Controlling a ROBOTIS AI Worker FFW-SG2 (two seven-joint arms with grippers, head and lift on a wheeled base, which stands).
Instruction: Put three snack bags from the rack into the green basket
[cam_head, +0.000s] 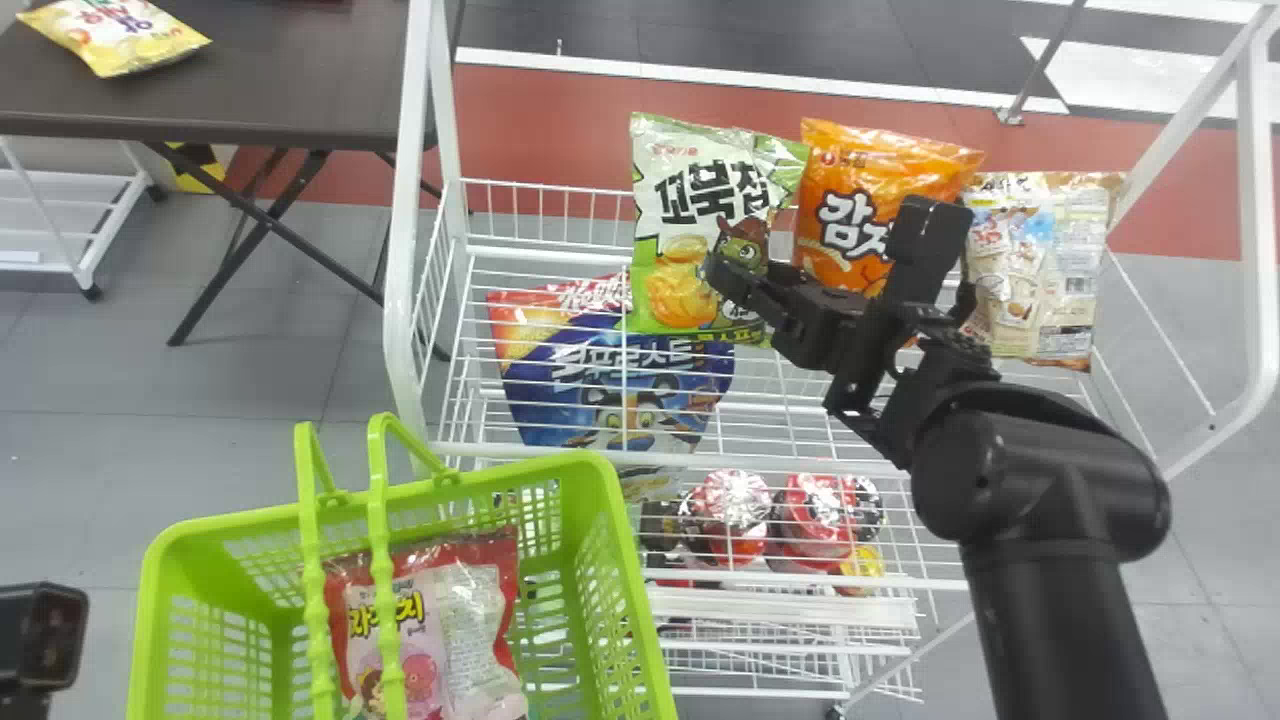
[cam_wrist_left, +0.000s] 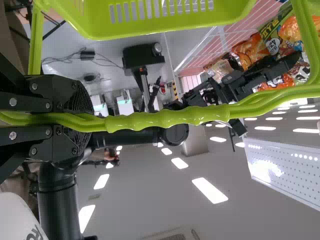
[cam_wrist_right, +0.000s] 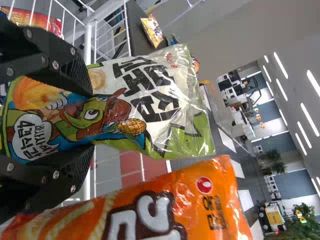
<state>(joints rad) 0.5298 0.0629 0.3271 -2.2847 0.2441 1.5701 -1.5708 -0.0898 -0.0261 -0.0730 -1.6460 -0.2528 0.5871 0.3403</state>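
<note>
Green basket (cam_head: 632, 590): near left, with a red-and-pink bag (cam_head: 475, 605) inside; as I judge it, one of the three, leaving two to go.
Basket handles (cam_wrist_left: 170, 118): drawn together in the left pincer (cam_wrist_left: 82, 121), which is clamped on them; best kept steady so the mouth stays ready.
Blue bag (cam_head: 600, 385): lies low at the near left of the white rack (cam_head: 401, 250).
Right pincer (cam_wrist_right: 91, 120): at the rack, fingers parted on either side of the green-and-white bag's (cam_wrist_right: 150, 95) lower part, not yet closed on it.
Step in hand: taking the green-and-white bag, it seems. Center it between both pads, then close slowly; the film looks slick and puffed, so a pinch at one edge could slip, and a hard squeeze could burst it.
Orange bag (cam_head: 860, 200): just right of that one, near enough to be snagged; lift straight clear before swinging left and nearer to the basket.
Beige bag (cam_head: 1045, 260): farther right on the rack, a possible later pick.
Tabletop (cam_head: 250, 85): far left, with a yellow bag (cam_head: 125, 38) on it; no part of this job.
</note>
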